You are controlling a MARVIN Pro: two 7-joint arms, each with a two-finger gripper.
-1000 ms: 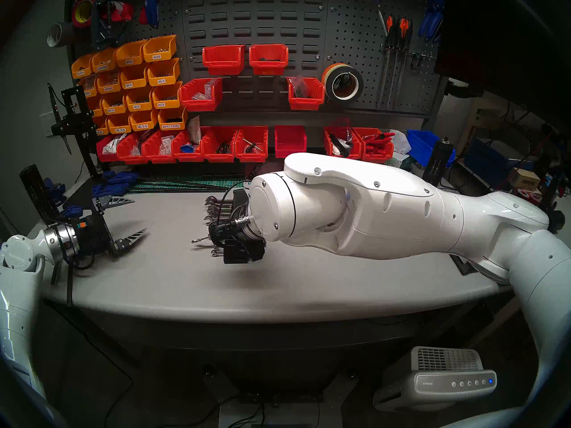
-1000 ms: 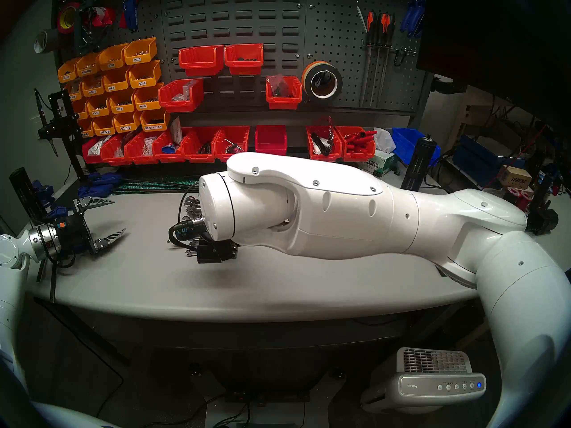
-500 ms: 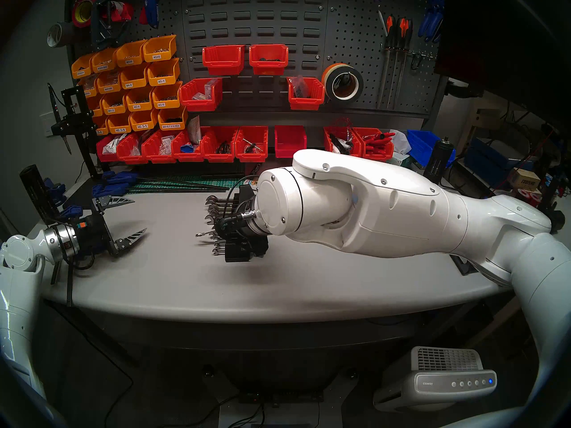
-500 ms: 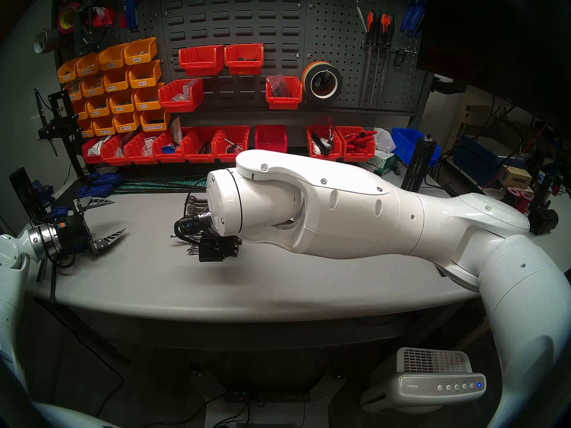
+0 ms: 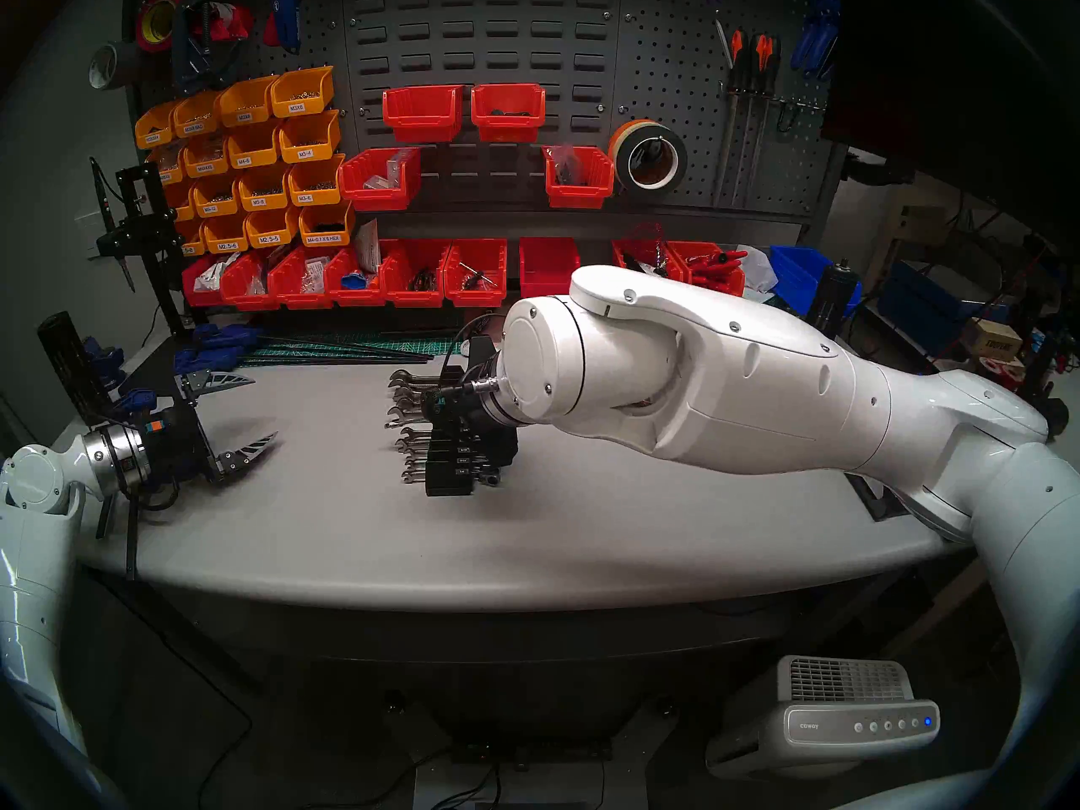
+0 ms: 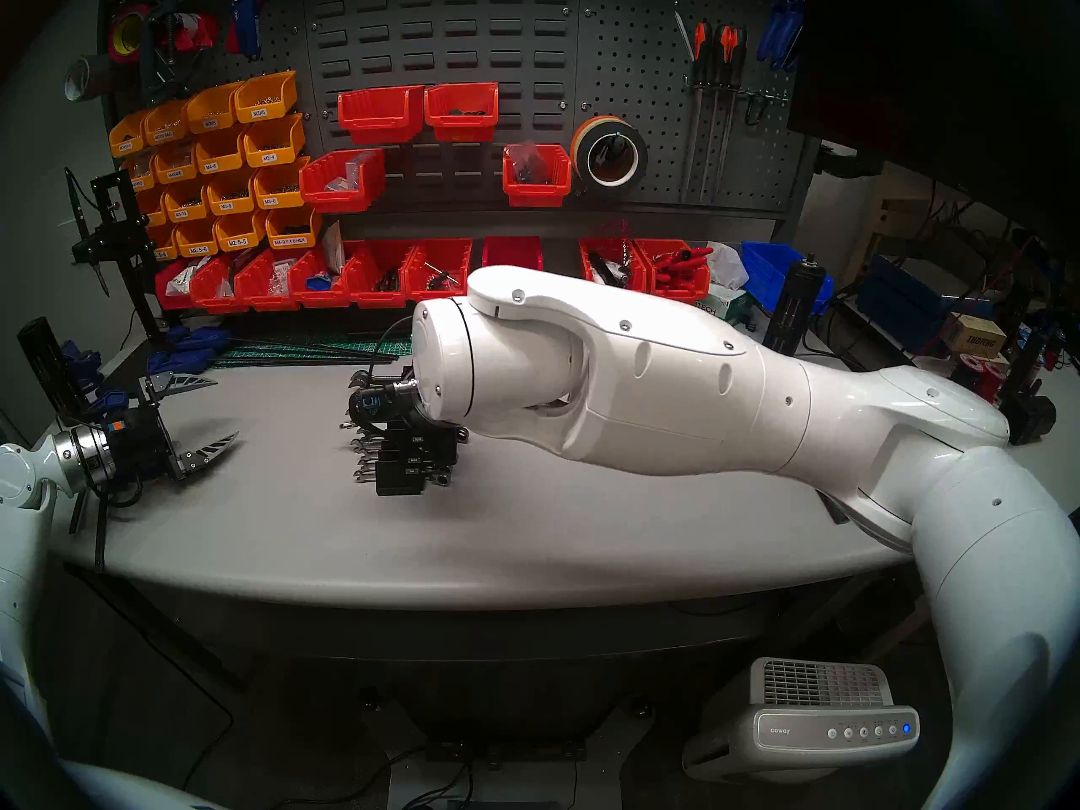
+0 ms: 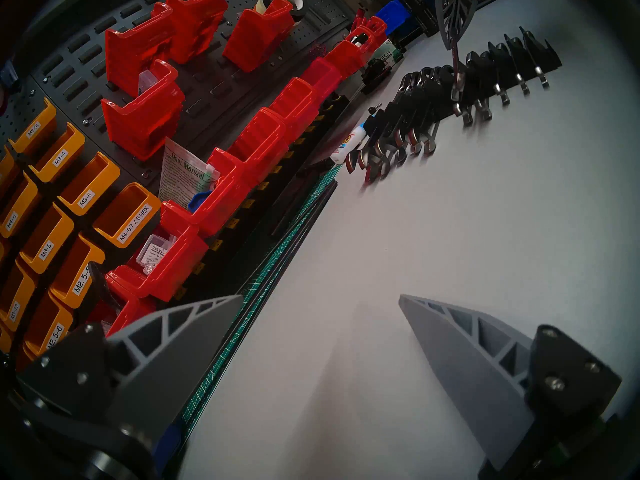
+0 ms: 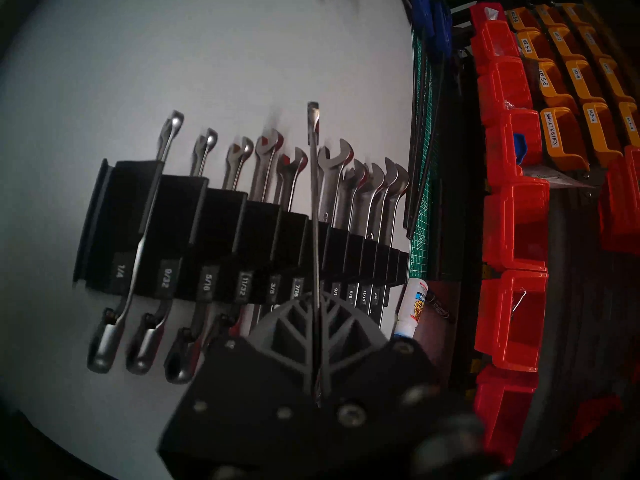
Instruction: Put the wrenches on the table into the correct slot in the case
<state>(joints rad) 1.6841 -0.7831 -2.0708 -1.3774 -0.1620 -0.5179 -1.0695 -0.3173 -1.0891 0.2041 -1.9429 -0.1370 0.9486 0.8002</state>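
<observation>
Grey ribbed fingers of the right gripper (image 8: 317,308) are pressed together on the shank of a chrome wrench (image 8: 313,178), held edge-on; its open jaw juts out past the fingertips, above the black case (image 8: 221,237); whether it touches the case I cannot tell. Beneath the fingers the case's stepped grooves carry other wrenches (image 8: 263,164), with white size labels along the near wall. Just to the fingers' right in the wrist view lies a white glue bottle (image 8: 410,308) at the case's end; beyond it a green cutting mat (image 8: 420,198); further still red bins (image 8: 512,223). Well apart, the left gripper (image 5: 245,408) hangs over the light-grey surface (image 5: 526,546), fingers (image 7: 460,344) spread wide, gripping nothing.
</observation>
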